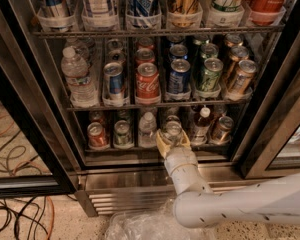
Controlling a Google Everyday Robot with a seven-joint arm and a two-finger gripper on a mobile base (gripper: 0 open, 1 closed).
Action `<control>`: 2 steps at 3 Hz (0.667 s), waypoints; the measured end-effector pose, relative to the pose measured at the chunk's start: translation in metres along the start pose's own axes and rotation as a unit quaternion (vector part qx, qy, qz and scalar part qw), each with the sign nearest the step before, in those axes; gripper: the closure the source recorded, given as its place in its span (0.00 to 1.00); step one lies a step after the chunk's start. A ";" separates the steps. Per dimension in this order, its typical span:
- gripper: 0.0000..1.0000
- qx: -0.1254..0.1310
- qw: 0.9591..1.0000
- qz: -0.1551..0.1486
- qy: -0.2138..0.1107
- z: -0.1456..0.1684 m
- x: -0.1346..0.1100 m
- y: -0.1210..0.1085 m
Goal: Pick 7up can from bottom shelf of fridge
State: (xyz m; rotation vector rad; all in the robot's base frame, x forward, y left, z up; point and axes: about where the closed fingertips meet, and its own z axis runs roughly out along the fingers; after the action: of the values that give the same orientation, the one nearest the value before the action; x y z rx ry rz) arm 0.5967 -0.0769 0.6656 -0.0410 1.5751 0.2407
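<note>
The fridge stands open in front of me. Its bottom shelf holds small cans and little bottles in lanes. The 7up can, with a silver top and pale body, stands at the front of the fourth lane from the left. My gripper reaches up from the white arm below. Its yellowish fingers hug both sides of the can, shut on it. The can's lower body is hidden behind the gripper.
A small clear bottle stands just left of the can and a dark bottle with a white cap just right. A red can and a green can stand farther left. Crumpled plastic and cables lie on the floor.
</note>
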 end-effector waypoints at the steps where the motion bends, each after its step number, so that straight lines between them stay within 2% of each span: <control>1: 1.00 -0.082 0.995 0.029 0.043 -0.013 0.015 0.020; 2: 1.00 -0.126 0.990 0.041 0.054 -0.017 0.019 0.044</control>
State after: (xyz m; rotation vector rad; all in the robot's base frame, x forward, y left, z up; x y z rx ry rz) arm 0.5718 -0.0346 0.6519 -0.1883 1.6488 0.5084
